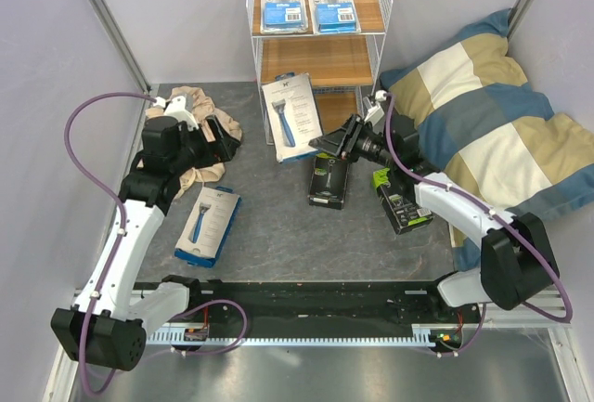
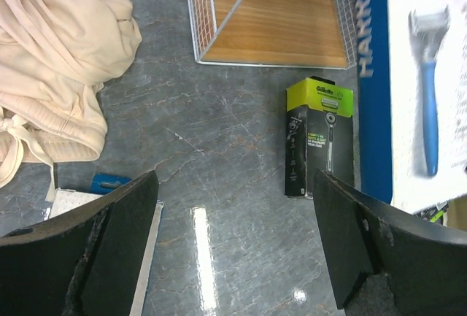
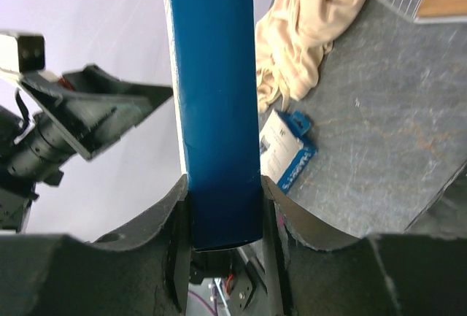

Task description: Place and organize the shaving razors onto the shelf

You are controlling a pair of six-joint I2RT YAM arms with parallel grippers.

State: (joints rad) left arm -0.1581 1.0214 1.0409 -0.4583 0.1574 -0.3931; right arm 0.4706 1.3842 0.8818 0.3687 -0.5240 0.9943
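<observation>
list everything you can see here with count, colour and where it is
shelf: 1, white wire, brown boards, far centre
blister cards: 2, white-and-blue, side by side on top board
held pack: 1, white with blue razor, raised before shelf
lying pack: 1, white-and-blue, flat on table, near left
boxes: 2, black-and-green, on table, centre-right
cloth: 1, beige, crumpled, far left
pillow: 1, blue, cream, tan, right
table: 1, grey
left gripper: 1, black, open
right gripper: 1, black, shut on held pack
</observation>
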